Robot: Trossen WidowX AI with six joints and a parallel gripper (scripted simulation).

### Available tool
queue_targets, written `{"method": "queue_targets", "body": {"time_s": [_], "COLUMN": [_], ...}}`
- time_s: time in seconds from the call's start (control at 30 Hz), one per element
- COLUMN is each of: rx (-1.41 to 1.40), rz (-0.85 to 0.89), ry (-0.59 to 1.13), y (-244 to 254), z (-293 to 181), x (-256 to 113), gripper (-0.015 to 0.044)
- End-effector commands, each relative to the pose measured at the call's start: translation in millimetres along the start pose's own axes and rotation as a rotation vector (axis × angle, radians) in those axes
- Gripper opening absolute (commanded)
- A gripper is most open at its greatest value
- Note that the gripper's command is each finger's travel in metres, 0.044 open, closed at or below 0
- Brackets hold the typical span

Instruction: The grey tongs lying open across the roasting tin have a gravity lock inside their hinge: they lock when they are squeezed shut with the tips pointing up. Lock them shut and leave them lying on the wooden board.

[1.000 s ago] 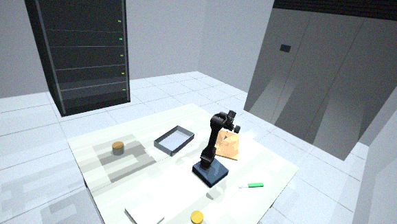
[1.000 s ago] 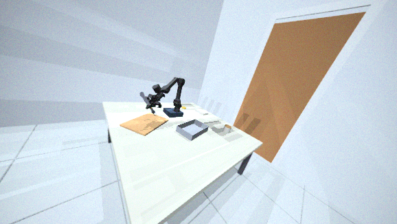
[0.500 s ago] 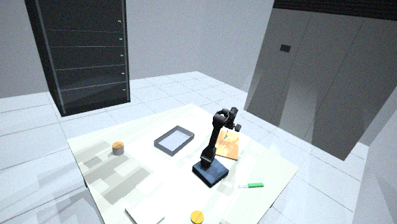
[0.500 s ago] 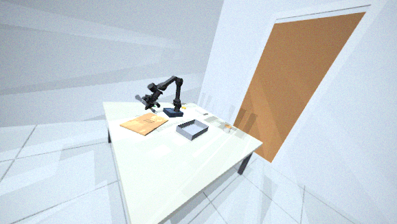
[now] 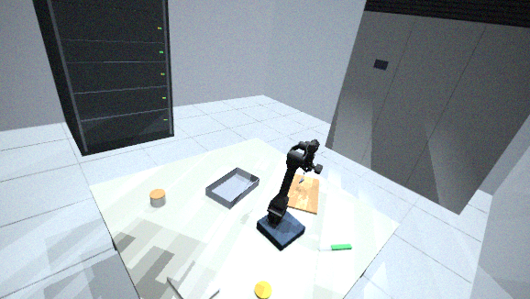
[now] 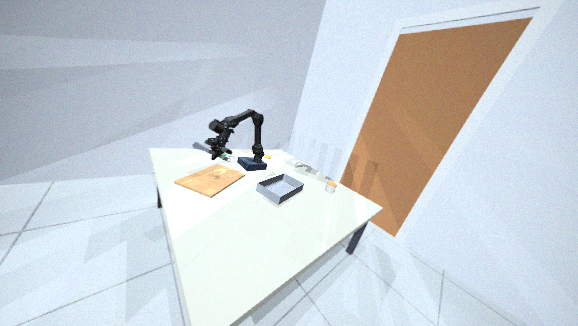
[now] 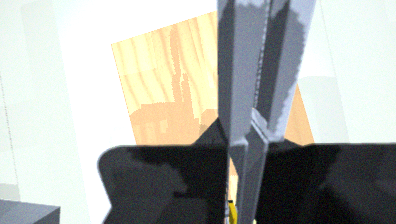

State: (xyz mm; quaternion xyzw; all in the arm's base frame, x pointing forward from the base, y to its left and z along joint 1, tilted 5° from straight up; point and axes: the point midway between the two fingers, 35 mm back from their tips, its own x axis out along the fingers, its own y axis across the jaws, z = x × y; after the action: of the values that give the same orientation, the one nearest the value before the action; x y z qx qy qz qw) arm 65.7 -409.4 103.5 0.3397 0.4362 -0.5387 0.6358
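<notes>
My gripper (image 7: 228,120) is shut on the grey tongs (image 7: 235,65) (image 6: 201,145) and holds them in the air above the wooden board (image 5: 308,202) (image 6: 200,185) (image 7: 160,70). In the wrist view the two tong arms lie close side by side and run up out of the frame. A small yellow part (image 7: 232,212) shows low between the fingers. In the exterior view the tongs lean, with the broad grey end higher at the left. Whether the lock has caught cannot be seen. The roasting tin (image 5: 233,187) (image 6: 281,188) (image 7: 30,214) stands empty beside the board.
A jar with an orange lid (image 5: 158,198) (image 6: 330,187) stands beyond the tin. A green-handled tool (image 5: 341,247) lies near the arm's blue base (image 5: 281,229). A yellow disc (image 5: 263,290) (image 6: 268,157) and a thin grey object (image 5: 174,287) lie at the bottom of the top view.
</notes>
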Motion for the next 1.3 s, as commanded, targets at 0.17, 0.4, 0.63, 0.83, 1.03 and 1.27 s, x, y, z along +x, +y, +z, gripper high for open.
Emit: {"method": "queue_targets", "body": {"time_s": [0.17,0.4,0.63,0.83,1.03,1.27], "rx": [0.005,0.004,0.002,-0.001,-0.001,-0.001], "rz": [-0.006,-0.009,-0.013,-0.017,-0.017,-0.017], "ry": [0.129,0.232,0.334,0.419,0.429,0.429], "y": [0.0,0.1,0.2,0.1,0.1,0.1], "z": [0.5,-2.4,-6.4,-10.2,-10.7,-11.1], "x": [-6.3,-12.4,-20.3,-28.3,-29.3,-27.7], "gripper": [-0.015,-0.015,-0.015,-0.015,-0.015,-0.015]}}
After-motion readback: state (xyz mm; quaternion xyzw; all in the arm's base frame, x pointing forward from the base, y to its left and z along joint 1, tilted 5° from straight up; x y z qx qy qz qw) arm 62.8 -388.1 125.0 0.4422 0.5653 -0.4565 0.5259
